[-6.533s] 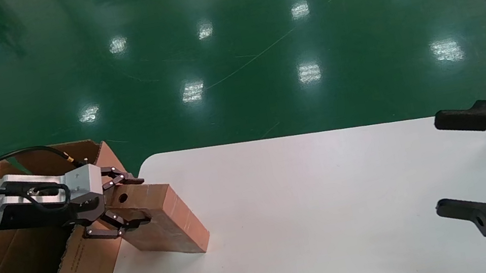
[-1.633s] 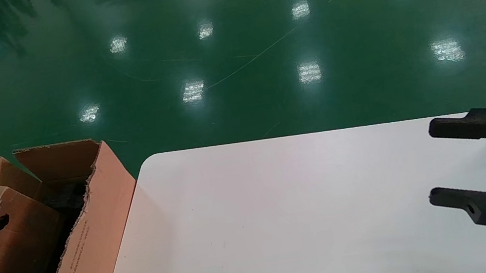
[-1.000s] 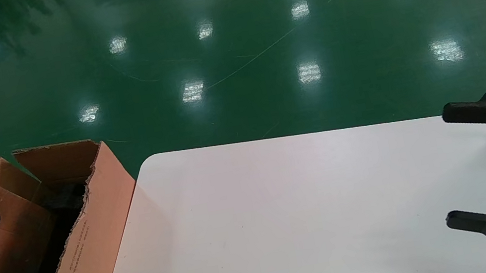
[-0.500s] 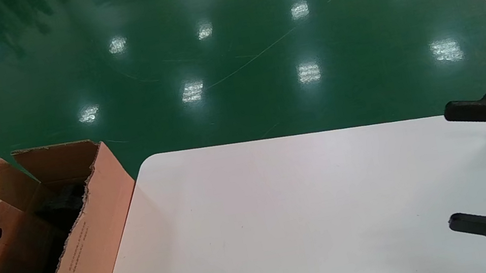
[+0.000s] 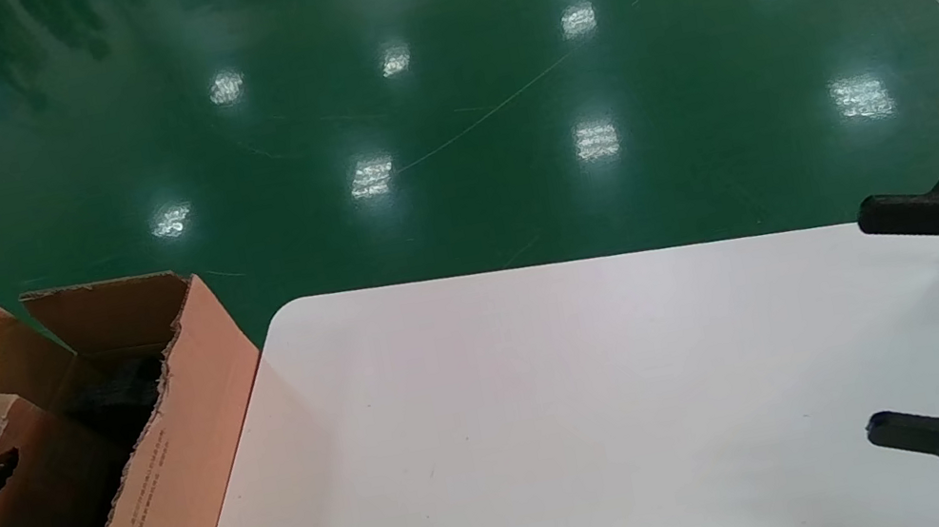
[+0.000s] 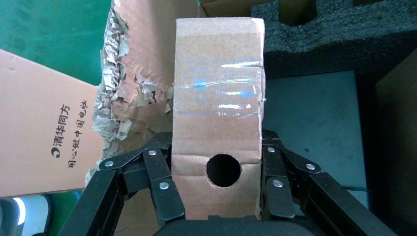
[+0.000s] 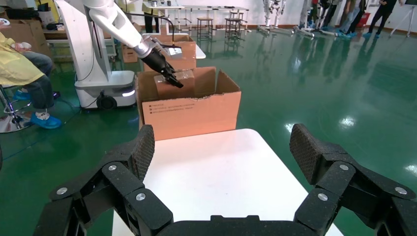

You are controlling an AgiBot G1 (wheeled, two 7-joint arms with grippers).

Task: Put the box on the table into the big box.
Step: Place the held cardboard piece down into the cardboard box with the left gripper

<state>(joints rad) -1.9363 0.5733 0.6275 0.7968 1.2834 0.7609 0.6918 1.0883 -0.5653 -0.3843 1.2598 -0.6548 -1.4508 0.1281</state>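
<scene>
Inside the big box, left gripper clamped on the box, seemingly not touching bottom, right gripper spread wide above the table.

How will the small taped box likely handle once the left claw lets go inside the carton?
The box, gripped by the left claw, looks fairly stiff, though its face is creased around the hole. It stands tall and narrow, so it may tip against the big box wall. Glossy tape might be slick.
</scene>
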